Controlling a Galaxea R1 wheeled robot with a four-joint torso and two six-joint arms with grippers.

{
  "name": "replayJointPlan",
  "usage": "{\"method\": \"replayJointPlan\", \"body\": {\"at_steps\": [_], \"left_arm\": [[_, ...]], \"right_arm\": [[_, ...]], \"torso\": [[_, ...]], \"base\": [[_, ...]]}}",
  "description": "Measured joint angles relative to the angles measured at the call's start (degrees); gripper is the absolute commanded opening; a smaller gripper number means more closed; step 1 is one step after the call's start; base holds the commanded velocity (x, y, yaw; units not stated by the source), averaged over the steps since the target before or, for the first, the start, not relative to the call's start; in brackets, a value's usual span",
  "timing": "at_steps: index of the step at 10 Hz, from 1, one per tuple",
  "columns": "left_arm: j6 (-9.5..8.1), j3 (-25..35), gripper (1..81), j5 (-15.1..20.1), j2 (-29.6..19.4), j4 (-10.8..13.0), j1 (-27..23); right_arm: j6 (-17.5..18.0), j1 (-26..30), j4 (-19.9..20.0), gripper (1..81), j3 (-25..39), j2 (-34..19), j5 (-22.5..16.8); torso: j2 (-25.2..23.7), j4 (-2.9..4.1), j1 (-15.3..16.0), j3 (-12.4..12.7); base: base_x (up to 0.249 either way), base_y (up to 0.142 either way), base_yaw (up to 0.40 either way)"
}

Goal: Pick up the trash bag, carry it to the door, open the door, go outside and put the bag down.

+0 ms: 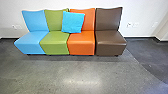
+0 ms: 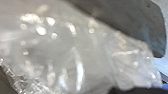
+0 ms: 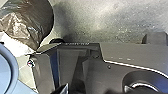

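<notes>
Four seats (image 1: 81, 45) stand at twelve o'clock; the trash bag (image 3: 30, 20) is near the robot's body (image 3: 125, 57); a blue cushion (image 1: 72, 22) leans across two seatbacks. How either end effector stands, I cannot tell.

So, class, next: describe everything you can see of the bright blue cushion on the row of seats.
The bright blue square cushion is plain and looks like soft fabric, its surface slightly uneven. It stands on edge, tipped a little to one side, leaning across the backrests of the smooth green seat and smooth orange seat, its lower edge about where backrests meet seats.
</notes>
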Motion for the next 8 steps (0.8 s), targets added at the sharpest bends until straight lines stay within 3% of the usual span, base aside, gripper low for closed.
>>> {"method": "replayJointPlan", "body": {"at_steps": [6,8], "left_arm": [[1.79,0.0,1.0,-0.1,0.0,0.0,3.6],[3.45,0.0,1.0,-0.3,-0.4,0.0,5.7]], "right_arm": [[-0.4,-1.5,0.1,81.1,6.8,-4.6,2.3],[-1.6,-4.0,0.0,81.1,6.7,-4.1,3.3]], "torso": [[11.6,0.0,-7.6,10.6],[15.5,0.0,-10.2,13.7]], "base": [[0.0,0.0,0.0],[0.0,0.0,0.0]]}}
